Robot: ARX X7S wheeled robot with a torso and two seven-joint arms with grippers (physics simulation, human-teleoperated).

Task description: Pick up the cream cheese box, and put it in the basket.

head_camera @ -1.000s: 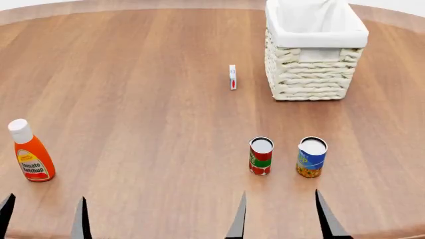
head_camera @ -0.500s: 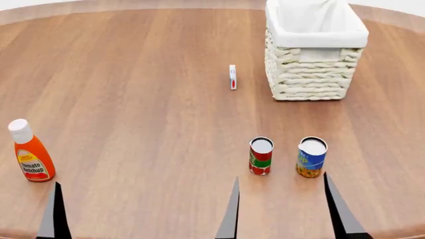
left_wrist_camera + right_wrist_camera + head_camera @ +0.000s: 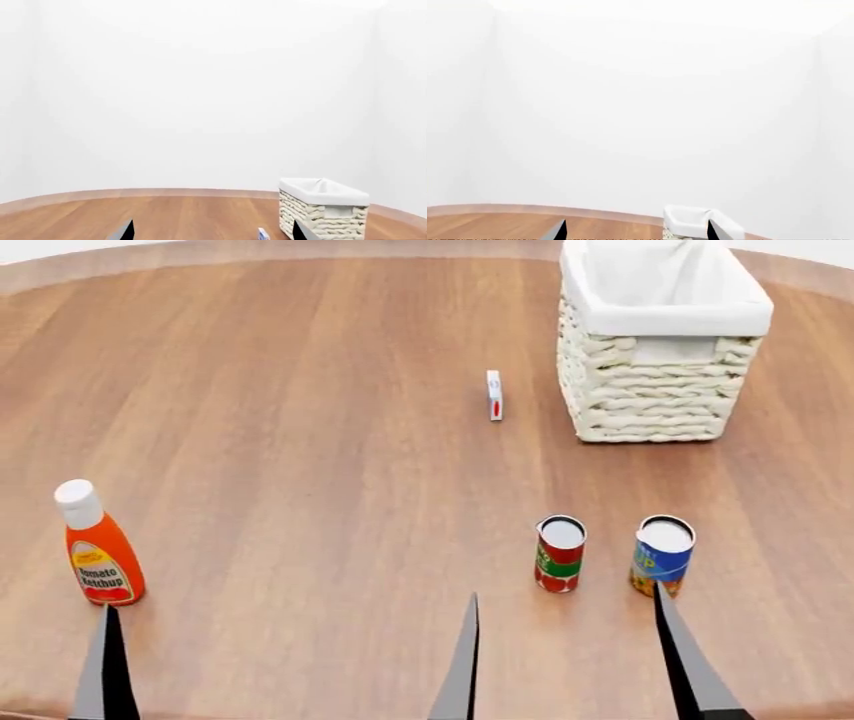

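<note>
The cream cheese box (image 3: 494, 395) stands on edge on the tabletop (image 3: 294, 440), just beside the basket (image 3: 663, 360). The right hand (image 3: 567, 665) is spread wide and empty, well short of it. Both left hand (image 3: 104, 665) fingers show, spread wide apart.

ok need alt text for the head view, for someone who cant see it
A small white cream cheese box stands on edge on a round wooden table, just left of a cream wicker basket with a white liner. Nearer the robot stand a red-green can, a blue-yellow can and, far left, a ketchup bottle. Dark fingertips of the right hand poke in at the bottom, apart and empty.
</note>
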